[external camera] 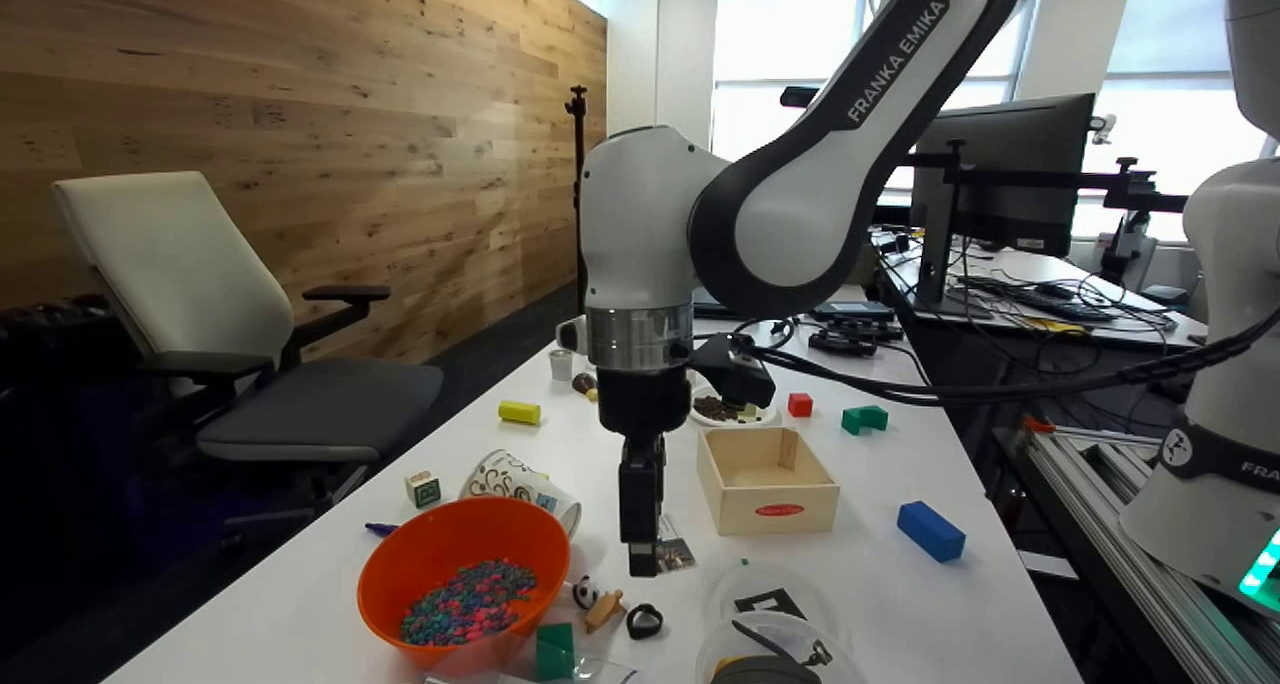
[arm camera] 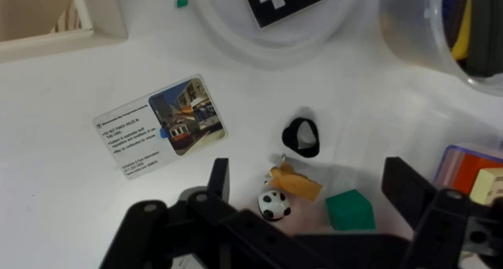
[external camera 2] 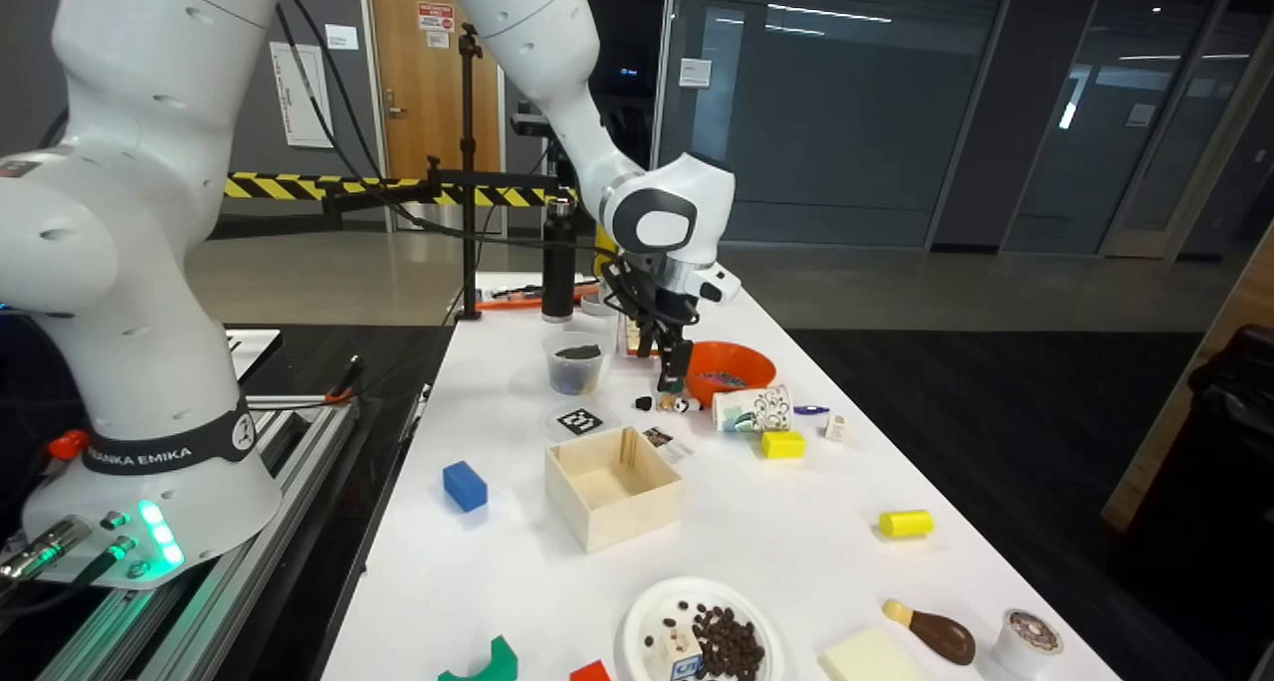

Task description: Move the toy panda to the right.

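Note:
The small black-and-white toy panda [arm camera: 274, 205] lies on the white table in the wrist view, beside a tan toy animal [arm camera: 296, 182]. In the exterior views the panda [external camera: 585, 592] [external camera 2: 681, 404] sits close beside the orange bowl [external camera: 480, 534]. My gripper [arm camera: 308, 174] is open and empty, with its fingers wide apart. It points down above the table; the panda, the tan toy and a green block [arm camera: 351, 210] appear between its fingers in the wrist view. The gripper also shows in both exterior views [external camera: 643, 564] [external camera 2: 673, 380].
A black ring-shaped thing [arm camera: 301, 137] lies near the tan toy. A printed card [arm camera: 133, 143], a wooden box [external camera: 735, 509], a clear tub [arm camera: 408, 37] and a clear lid with a marker [arm camera: 275, 48] are nearby. A paper cup [external camera 2: 753, 410] lies on its side by the bowl.

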`<state>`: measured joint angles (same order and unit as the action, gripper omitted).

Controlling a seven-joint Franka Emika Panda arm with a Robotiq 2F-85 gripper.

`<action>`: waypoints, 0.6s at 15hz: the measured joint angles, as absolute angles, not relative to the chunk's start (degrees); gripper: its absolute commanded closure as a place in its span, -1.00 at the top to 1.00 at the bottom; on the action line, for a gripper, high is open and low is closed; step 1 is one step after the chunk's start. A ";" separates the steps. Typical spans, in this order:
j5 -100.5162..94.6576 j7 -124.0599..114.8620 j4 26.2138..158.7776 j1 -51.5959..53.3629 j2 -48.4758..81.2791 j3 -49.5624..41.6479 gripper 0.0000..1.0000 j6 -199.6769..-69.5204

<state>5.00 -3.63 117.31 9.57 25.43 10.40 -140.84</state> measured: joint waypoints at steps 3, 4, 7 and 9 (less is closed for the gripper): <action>7.95 -2.04 117.30 8.39 26.15 11.16 1.00 -145.07; 8.77 -1.71 117.30 8.13 26.44 11.48 1.00 -146.41; 9.09 -1.57 117.30 8.04 27.35 11.89 1.00 -149.41; 9.08 -1.57 117.30 8.08 28.01 11.90 1.00 -150.96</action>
